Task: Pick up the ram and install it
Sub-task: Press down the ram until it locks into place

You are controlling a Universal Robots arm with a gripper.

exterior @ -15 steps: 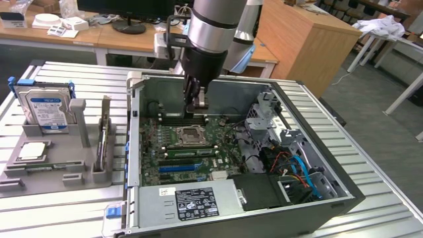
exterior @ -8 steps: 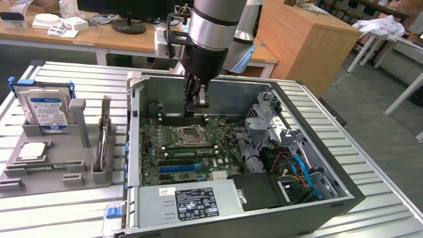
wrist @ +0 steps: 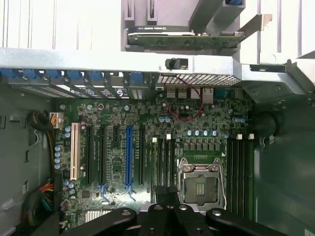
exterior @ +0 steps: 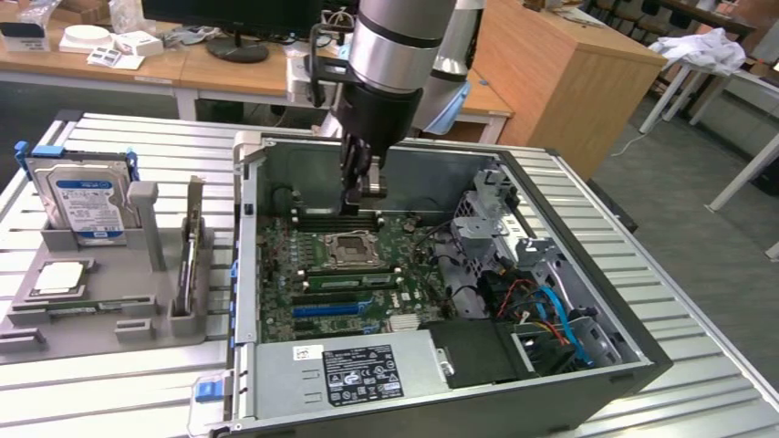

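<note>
My gripper [exterior: 361, 203] hangs shut over the open computer case [exterior: 250, 274], well above the motherboard [exterior: 319, 301], with nothing visible between its fingers. A long narrow green stick, which looks like the ram [exterior: 347, 280], sits along the memory slots beside the empty processor socket [exterior: 350, 248]. In the wrist view the shut gripper [wrist: 167, 194] hovers over the dark memory slots [wrist: 162, 162] that run next to the processor socket [wrist: 199, 187]. More memory slots [wrist: 238, 167] lie on the socket's other side. I cannot tell whether the stick is fully seated.
A grey holder [exterior: 109, 301] at the exterior view's left carries a hard drive [exterior: 88, 196], a square silver chip [exterior: 58, 278] and an upright card [exterior: 192, 255]. Inside the case are the power supply [exterior: 353, 370], coloured cables [exterior: 548, 310] and a drive cage [exterior: 493, 214].
</note>
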